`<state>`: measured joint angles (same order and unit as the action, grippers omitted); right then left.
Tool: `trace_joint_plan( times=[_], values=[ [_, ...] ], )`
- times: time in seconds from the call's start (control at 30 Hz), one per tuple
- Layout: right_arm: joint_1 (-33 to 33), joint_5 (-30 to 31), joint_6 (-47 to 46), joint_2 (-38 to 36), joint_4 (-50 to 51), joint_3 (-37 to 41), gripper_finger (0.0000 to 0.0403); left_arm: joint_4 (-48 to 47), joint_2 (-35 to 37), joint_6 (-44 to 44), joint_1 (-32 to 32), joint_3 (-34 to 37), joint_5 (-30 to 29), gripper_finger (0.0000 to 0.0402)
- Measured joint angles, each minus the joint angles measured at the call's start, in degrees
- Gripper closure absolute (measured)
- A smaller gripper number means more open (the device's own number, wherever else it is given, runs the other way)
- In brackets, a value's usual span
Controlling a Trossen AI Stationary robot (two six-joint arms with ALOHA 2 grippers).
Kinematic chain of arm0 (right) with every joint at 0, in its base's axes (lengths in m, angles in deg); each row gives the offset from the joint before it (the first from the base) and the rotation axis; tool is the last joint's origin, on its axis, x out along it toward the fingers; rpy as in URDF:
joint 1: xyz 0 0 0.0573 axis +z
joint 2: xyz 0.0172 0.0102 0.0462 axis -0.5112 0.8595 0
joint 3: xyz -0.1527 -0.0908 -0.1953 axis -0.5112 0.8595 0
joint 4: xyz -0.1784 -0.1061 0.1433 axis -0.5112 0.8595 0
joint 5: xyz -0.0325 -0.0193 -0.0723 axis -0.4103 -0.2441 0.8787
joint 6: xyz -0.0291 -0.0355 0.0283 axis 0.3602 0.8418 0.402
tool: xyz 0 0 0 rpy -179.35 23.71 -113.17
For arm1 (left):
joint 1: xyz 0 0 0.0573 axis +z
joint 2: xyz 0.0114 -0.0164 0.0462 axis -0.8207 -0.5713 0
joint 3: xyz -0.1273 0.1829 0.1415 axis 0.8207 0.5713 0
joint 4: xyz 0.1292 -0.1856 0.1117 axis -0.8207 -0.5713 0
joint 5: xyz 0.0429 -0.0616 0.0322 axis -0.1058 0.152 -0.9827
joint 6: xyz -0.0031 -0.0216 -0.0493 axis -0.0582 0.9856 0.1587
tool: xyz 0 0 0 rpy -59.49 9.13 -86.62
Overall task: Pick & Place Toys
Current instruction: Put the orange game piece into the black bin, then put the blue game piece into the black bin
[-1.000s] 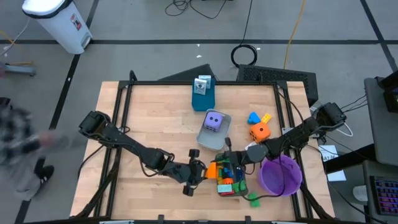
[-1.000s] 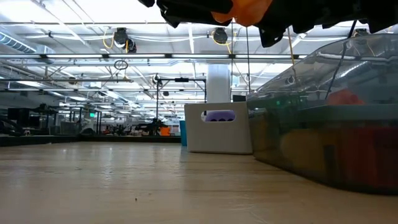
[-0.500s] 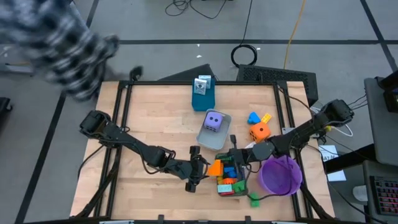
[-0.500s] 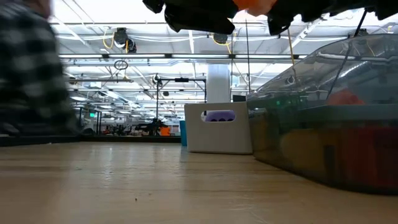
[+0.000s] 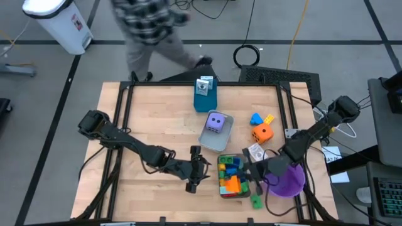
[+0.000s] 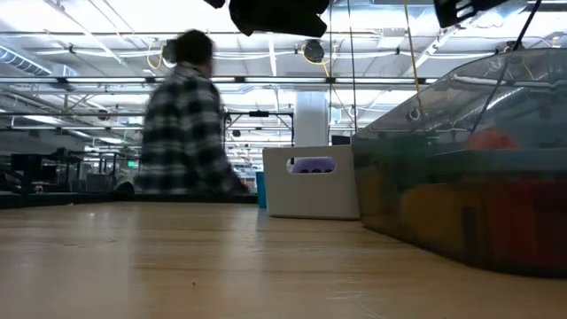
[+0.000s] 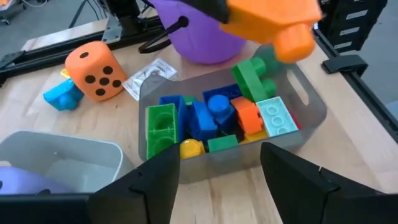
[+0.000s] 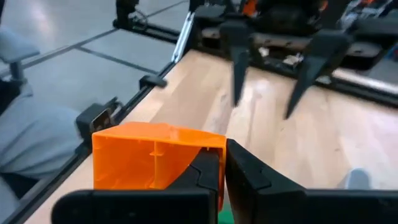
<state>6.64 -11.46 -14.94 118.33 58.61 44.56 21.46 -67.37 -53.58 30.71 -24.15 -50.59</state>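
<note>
While a person (image 6: pixel 184 120) passes behind, grey trays (image 5: pixel 217 133) sit on the wooden table (image 5: pixel 157 119).

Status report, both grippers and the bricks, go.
Left gripper open, empty, beside the brick tray. Right gripper shut on orange brick, above the tray. Nothing in the way.

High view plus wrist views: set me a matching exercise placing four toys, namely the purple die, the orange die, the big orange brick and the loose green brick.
Things:
1. purple die
2. orange die
3. big orange brick
4. loose green brick

Places:
A. clamped in the right gripper
B. on the table beside the purple bowl
C. inside a grey tray
D. on the table next to a blue brick

Pairs: 1-C, 2-D, 3-A, 4-B
</note>
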Motion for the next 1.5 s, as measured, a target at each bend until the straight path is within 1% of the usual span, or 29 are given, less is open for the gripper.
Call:
trace_joint_plan(
  times=[0.13,0.2,0.3,0.4,0.53,0.7,1.17,1.33,1.5],
  values=[
    [0.7,0.0,-3.1,1.0,1.5,0.0,0.0399,0.2,0.0,0.5,0.2,0.0,0.0,0.0174],
    [0.5,0.1,-3.5,2.3,0.9,0.0,0.0399,0.3,0.0,2.1,0.2,0.0,0.0,0.0174],
    [-0.5,-0.4,-3.7,4.9,-0.6,0.0,0.0399,0.3,0.0,4.5,0.5,0.0,0.0,0.0174],
    [-1.6,-0.6,-4.9,6.9,-0.6,0.0,0.0399,0.3,0.0,4.7,1.0,0.0,0.0,0.0174],
    [-2.9,-5.9,-5.1,8.3,-0.9,0.0,0.0399,0.2,0.0,4.7,1.7,0.0,0.0,0.0174],
    [-3.2,-7.8,-4.7,8.7,-1.1,0.0,0.0396,0.1,-0.1,4.9,2.1,0.0,0.0,0.0174],
    [-3.2,-7.9,-4.7,8.6,-1.1,0.0,0.03,0.0,-0.1,6.0,2.0,0.0,0.1,0.0174],
    [-3.2,-7.8,-4.6,8.6,-1.1,0.0,0.0281,-0.1,-0.1,6.1,2.0,0.0,0.2,0.0174],
    [-3.2,-7.8,-4.5,8.6,-1.1,0.0,0.0273,-0.1,-0.2,6.1,2.0,0.0,0.2,0.0174]
  ],
)
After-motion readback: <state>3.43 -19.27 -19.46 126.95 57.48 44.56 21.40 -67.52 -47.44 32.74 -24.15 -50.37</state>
